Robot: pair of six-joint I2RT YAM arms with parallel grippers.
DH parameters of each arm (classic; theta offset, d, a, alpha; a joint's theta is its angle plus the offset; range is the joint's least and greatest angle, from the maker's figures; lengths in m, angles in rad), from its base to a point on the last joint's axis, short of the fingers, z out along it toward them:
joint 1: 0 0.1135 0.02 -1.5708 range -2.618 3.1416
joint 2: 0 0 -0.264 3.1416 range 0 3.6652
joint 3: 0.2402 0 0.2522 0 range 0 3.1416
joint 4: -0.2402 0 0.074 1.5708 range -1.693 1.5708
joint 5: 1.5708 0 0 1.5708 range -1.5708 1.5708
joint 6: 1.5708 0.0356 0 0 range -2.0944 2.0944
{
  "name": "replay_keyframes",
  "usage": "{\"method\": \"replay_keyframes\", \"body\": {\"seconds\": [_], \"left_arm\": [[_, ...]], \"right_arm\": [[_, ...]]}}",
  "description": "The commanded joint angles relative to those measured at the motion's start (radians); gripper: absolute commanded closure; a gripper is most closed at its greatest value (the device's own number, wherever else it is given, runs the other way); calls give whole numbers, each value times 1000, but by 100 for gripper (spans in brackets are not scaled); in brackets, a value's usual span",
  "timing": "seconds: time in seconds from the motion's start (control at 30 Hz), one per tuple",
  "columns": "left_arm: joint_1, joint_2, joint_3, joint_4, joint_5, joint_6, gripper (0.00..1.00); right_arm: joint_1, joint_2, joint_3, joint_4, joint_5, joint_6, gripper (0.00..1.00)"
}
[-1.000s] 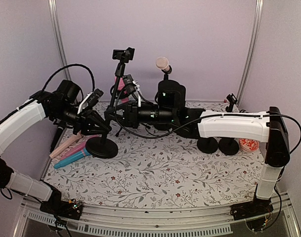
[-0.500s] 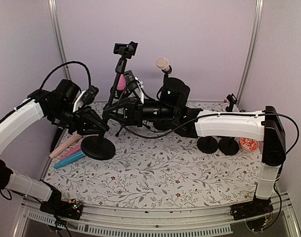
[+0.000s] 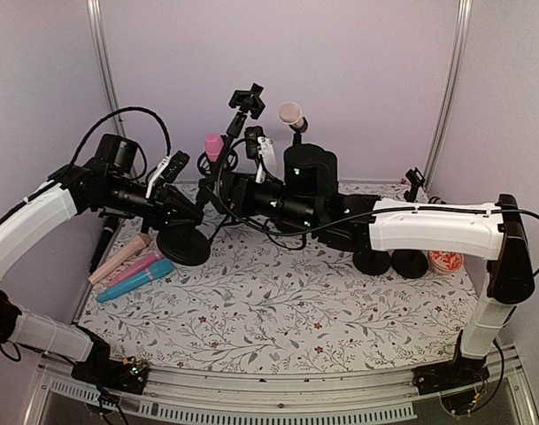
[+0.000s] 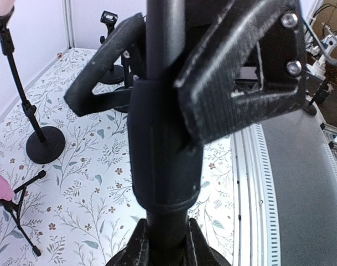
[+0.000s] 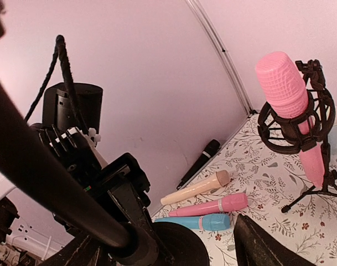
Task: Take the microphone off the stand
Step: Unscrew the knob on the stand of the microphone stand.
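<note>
A black stand (image 3: 218,168) leans to the right, with a round base (image 3: 182,247) and a black clip (image 3: 247,96) at its top. My left gripper (image 3: 188,215) is shut on its pole (image 4: 164,166) just above the base, one finger on each side (image 4: 167,244). My right gripper (image 3: 228,189) stands open beside the same pole (image 5: 52,183), not pressing it (image 5: 157,238). A pink microphone (image 3: 213,146) sits upright in a shock mount on a tripod (image 5: 283,83) behind. Another microphone (image 3: 291,113) with a beige head tops a stand at the back.
Beige (image 5: 195,188), pink (image 5: 212,205) and blue (image 5: 197,222) microphones lie together at the left on the floral mat (image 3: 278,310), with a black one (image 5: 200,161) by the wall. Small round-based stands (image 3: 391,259) and a red-and-white dish (image 3: 444,259) are at the right.
The right gripper has opened off the stand's pole. The stand's top has swung to the right and its base has shifted back a little in the left gripper's hold.
</note>
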Motion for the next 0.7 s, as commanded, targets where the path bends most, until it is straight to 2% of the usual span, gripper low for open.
{"method": "replay_keyframes", "body": {"seconds": [0.0,0.23,0.5,0.57,0.6,0.67], "left_arm": [[6,-14,1,115,-30,-50,100],[7,-11,-7,142,-69,-63,100],[8,-11,-13,160,-105,-71,100],[7,-10,-13,163,-104,-72,100],[7,-10,-13,163,-102,-73,100],[8,-10,-13,165,-99,-75,100]], "right_arm": [[40,21,81,-158,185,-33,23],[50,86,180,-219,199,-8,31],[50,111,213,-219,171,19,45],[50,110,213,-211,164,20,55],[50,109,213,-205,164,20,65],[50,104,213,-193,155,17,76]]}}
